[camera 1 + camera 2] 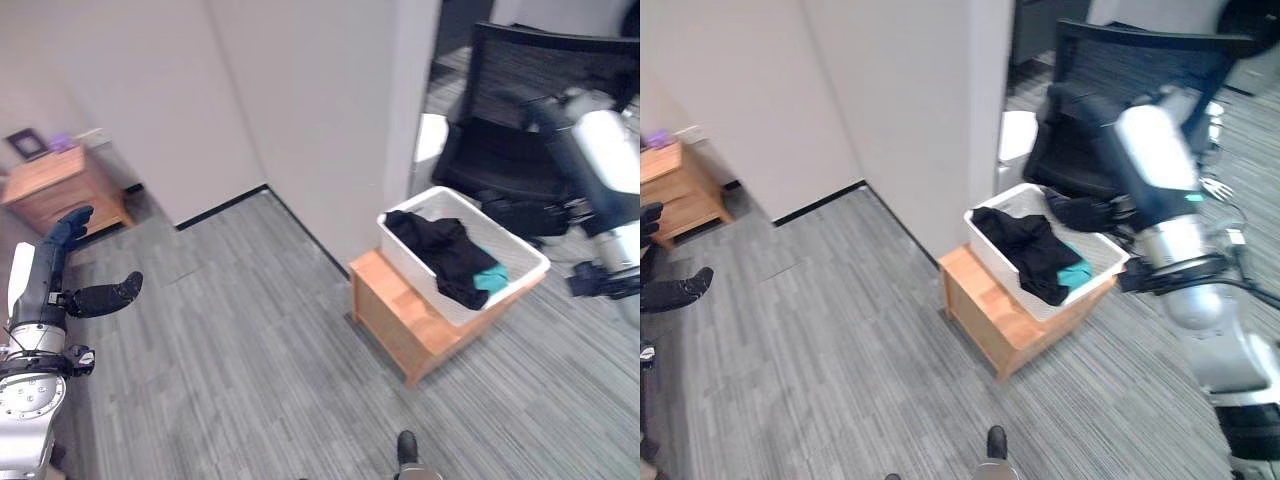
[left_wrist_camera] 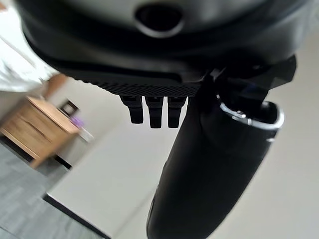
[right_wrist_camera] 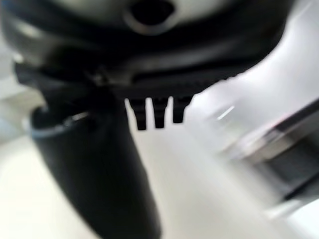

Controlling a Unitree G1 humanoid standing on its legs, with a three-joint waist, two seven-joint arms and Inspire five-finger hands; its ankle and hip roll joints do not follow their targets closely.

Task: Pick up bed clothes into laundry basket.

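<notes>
Clothes (image 1: 448,255), black with a teal piece (image 1: 489,279), lie in the white basket (image 1: 520,248) right of centre in the frame, and the basket sits on a low wooden stand (image 1: 400,315) beside the wall corner. At lower left we see our left hand (image 1: 100,297) over the grey floor (image 1: 240,340), empty, its fingers straight. Our right hand (image 1: 1085,212) is moving near the basket's far rim, open and empty. A wooden nightstand (image 1: 62,188) stands at upper left, a black chair (image 1: 520,110) at upper right.

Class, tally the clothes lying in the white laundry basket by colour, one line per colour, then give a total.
Black garment: 1
Teal garment: 1
Total: 2, both inside the laundry basket on the wooden stand.
</notes>
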